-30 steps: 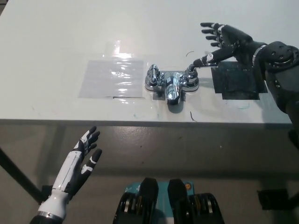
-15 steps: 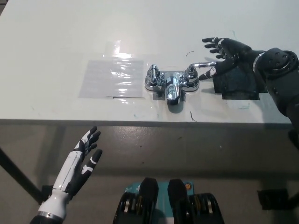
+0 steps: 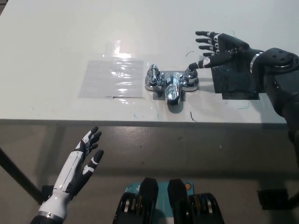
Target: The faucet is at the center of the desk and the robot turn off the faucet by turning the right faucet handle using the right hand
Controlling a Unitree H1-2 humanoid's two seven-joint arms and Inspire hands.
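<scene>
Left hand [image 3: 83, 158] rests open below the tabletop [image 3: 56, 46] edge. The faucet [image 3: 171, 82] sits mid-tabletop. Right hand [image 3: 218, 48], fingers spread wide and holding nothing, is at the right handle [image 3: 190, 73]; turning seems underway, needing another sideways push.

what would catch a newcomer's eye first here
The shiny chrome faucet at the middle of the white desk, with the black right hand spread open just beyond its right handle. The white left hand rests open below the desk's front edge, lower left.
</scene>
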